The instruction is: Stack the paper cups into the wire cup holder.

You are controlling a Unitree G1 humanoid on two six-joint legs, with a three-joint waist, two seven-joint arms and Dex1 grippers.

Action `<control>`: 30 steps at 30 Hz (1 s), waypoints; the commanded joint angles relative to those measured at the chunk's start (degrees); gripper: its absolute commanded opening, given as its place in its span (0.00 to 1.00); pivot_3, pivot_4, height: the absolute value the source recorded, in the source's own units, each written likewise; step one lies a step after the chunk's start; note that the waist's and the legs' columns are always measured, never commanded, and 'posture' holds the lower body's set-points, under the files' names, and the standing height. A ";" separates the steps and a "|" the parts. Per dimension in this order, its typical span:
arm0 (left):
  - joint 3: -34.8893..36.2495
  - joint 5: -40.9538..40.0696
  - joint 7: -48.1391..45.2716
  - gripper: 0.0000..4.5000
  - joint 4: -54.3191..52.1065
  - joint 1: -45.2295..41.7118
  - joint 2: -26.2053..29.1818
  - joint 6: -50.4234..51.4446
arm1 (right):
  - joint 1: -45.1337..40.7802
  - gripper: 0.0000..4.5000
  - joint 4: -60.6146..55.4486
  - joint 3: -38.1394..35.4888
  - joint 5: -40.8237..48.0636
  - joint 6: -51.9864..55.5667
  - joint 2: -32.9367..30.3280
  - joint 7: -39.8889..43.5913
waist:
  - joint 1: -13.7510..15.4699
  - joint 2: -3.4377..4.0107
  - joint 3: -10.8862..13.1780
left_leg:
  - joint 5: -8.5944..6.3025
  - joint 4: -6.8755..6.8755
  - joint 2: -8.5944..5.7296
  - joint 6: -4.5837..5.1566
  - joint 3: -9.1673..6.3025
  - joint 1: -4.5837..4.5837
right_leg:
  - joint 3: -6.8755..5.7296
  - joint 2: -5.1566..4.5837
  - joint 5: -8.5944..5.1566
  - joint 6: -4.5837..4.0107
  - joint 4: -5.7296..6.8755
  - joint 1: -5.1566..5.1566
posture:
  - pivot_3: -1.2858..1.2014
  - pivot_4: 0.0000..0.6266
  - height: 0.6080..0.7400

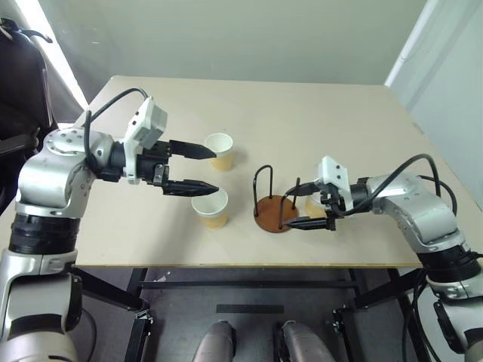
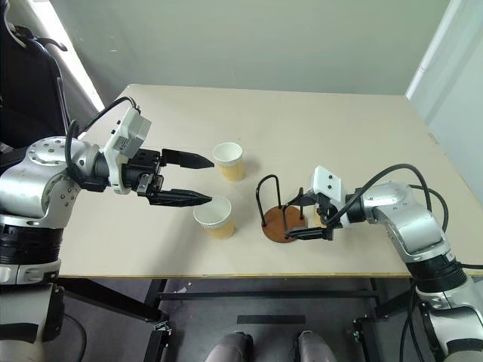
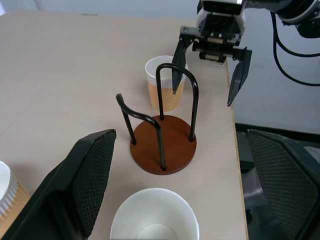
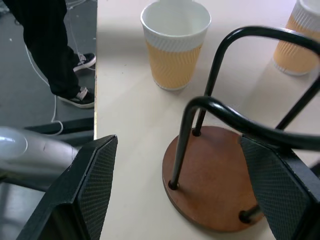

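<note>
The wire cup holder (image 1: 275, 207) stands on the bench (image 1: 339, 128) with nothing in it, so no cup is stacked yet and all the work is left, I think. One of the paper cups (image 3: 162, 82) stands just beside the holder, near the right hand (image 1: 308, 208), whose fingers are apart and hold nothing. The other two paper cups (image 1: 210, 207) (image 1: 219, 150) stand close to the left hand (image 1: 205, 167), which is also wide apart and empty.

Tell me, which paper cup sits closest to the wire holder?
The cup standing just to the right of the wire holder, by the right gripper; the other two stand farther off.
</note>
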 commanded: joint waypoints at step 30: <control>-1.09 0.42 -2.55 1.00 -1.25 -1.01 0.63 -2.50 | -2.25 0.88 9.44 2.16 -15.77 -21.56 -8.95 5.31 | 0.10 0.00 0.00 | -0.03 0.05 0.00 0.03 -0.01 -0.02 | 0.01 -0.01 0.08 0.16 -0.01 0.02 | 0.52 0.24 1.00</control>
